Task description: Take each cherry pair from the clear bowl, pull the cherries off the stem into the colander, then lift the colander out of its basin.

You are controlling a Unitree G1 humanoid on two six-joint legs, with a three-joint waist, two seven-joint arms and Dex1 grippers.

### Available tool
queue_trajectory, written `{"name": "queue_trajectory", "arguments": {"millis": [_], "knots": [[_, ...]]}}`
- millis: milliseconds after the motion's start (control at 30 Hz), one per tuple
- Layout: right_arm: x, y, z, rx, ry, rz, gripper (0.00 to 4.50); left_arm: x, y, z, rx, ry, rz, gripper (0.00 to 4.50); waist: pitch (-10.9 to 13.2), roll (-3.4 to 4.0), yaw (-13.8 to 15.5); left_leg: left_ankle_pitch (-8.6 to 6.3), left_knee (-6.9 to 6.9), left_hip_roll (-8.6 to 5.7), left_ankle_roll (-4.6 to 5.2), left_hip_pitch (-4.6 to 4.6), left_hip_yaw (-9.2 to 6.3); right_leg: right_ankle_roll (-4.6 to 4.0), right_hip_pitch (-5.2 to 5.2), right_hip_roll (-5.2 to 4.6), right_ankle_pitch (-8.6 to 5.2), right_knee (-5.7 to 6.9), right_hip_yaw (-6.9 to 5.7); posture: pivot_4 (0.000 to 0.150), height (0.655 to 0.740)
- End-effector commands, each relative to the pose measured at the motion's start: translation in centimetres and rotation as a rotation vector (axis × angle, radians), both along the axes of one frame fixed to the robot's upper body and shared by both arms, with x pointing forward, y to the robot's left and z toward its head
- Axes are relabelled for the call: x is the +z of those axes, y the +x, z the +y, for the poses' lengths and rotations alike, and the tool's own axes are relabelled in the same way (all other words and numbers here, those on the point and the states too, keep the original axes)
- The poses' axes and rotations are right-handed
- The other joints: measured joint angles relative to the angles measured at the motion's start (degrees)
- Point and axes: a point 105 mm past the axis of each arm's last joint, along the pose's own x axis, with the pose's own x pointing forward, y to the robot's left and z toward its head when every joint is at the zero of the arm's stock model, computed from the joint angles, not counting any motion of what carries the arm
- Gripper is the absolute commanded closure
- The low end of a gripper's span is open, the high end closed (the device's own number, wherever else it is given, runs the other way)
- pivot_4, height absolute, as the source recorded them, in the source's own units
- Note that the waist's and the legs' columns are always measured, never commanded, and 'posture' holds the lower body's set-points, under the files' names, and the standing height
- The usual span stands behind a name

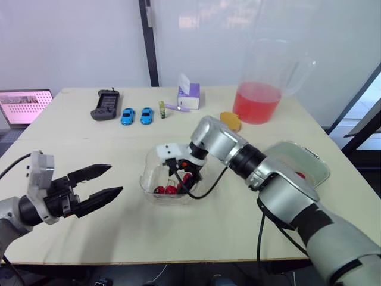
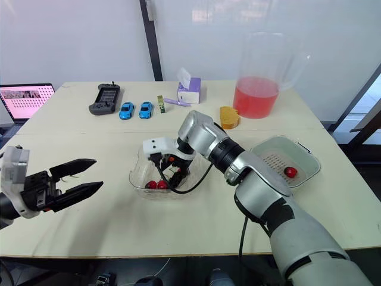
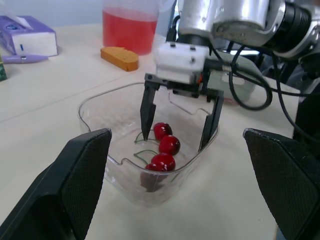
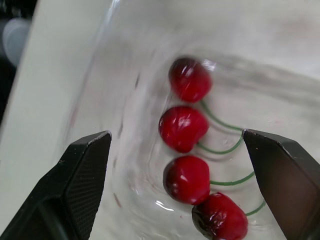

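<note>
**A:** Where are the cherries?

**B:** Four cherries (image 4: pixel 182 127) lie in a loose row at the bottom of the clear bowl (image 2: pixel 138 170), with their green stems on.

**A:** And the right claw?

**B:** The right claw (image 3: pixel 175 142) reaches down inside the bowl. Its two black fingers are spread wide, one on each side of the cherries, and they grip nothing.

**A:** The left one?

**B:** The left claw (image 1: pixel 115 179) hangs over the table (image 2: pixel 178 232) to the robot's left of the bowl, well apart from it. Its fingers are parted and empty, and they point toward the bowl.

**A:** The colander?

**B:** The white colander (image 2: pixel 271 156) sits to the robot's right of the bowl, with a single cherry (image 2: pixel 290 172) in it.

**A:** Anything behind the bowl?

**B:** An orange sponge (image 2: pixel 229 117), and farther back a jug (image 2: pixel 257 95) of red liquid.
</note>
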Motion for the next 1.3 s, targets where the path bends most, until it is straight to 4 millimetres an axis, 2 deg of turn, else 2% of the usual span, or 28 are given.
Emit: {"name": "queue_trajectory", "arguments": {"millis": [33, 500, 900, 1000, 1167, 1200, 1300], "knots": [[0.7, -0.3, 0.4, 0.095, -0.008, -0.084, 0.0, 1.0, -0.2, 0.2, 0.006, 0.017, -0.034, 0.05, 0.0, 0.0, 0.0, 0.0, 0.0, 0.0, 0.0, 0.0, 0.0, 0.0, 0.0, 0.0, 0.0, 0.0, 0.0, 0.15, 0.74], [-0.9, -0.6, 1.4, 0.174, -0.028, -0.139, 0.0, 1.2, -0.3, 0.2, 0.018, 0.008, -0.038, 0.05, 0.0, 0.0, 0.1, 0.02, 0.01, 0.0, -0.03, 0.01, -0.01, 0.0, 0.03, -0.01, 0.0, 0.0, -0.01, 0.15, 0.74], [-1.4, -0.6, 2.1, 0.179, -0.031, -0.142, 0.0, 1.2, -0.4, 0.2, 0.027, 0.001, -0.039, 0.05, 0.0, -0.01, 0.0, 0.02, 0.01, 0.0, -0.03, 0.04, -0.03, 0.0, 0.06, 0.0, 0.0, 0.01, -0.02, 0.15, 0.74], [-1.4, -0.5, 2.3, 0.172, -0.025, -0.146, 0.93, 1.2, -0.3, 0.2, 0.028, 0.001, -0.04, 0.0, 0.0, -0.01, 0.0, 0.02, 0.0, 0.0, -0.03, 0.04, -0.03, 0.0, 0.06, 0.0, 0.0, 0.01, -0.02, 0.15, 0.74], [-1.1, -0.1, 2.6, 0.153, -0.015, -0.161, 3.36, 1.2, -0.3, 0.2, 0.028, 0.003, -0.042, 0.0, 0.0, -0.01, 0.0, 0.03, 0.01, 0.0, -0.04, 0.04, -0.03, 0.0, 0.06, 0.0, 0.0, 0.02, -0.02, 0.15, 0.74], [-1.1, -0.1, 2.5, 0.156, -0.016, -0.16, 3.63, 1.3, -0.2, 0.2, 0.028, 0.002, -0.043, 0.0, 0.0, 0.0, 0.0, 0.03, 0.01, 0.0, -0.05, 0.04, -0.03, 0.0, 0.06, 0.0, 0.0, 0.02, -0.02, 0.15, 0.74], [-1.0, -0.2, 2.5, 0.156, -0.019, -0.149, 3.63, 1.5, -0.1, 0.2, 0.026, 0.001, -0.047, 0.0, 0.0, -0.01, 0.1, 0.03, 0.01, 0.0, -0.05, 0.04, -0.02, 0.0, 0.06, 0.0, 0.0, 0.02, -0.02, 0.15, 0.74]]}}
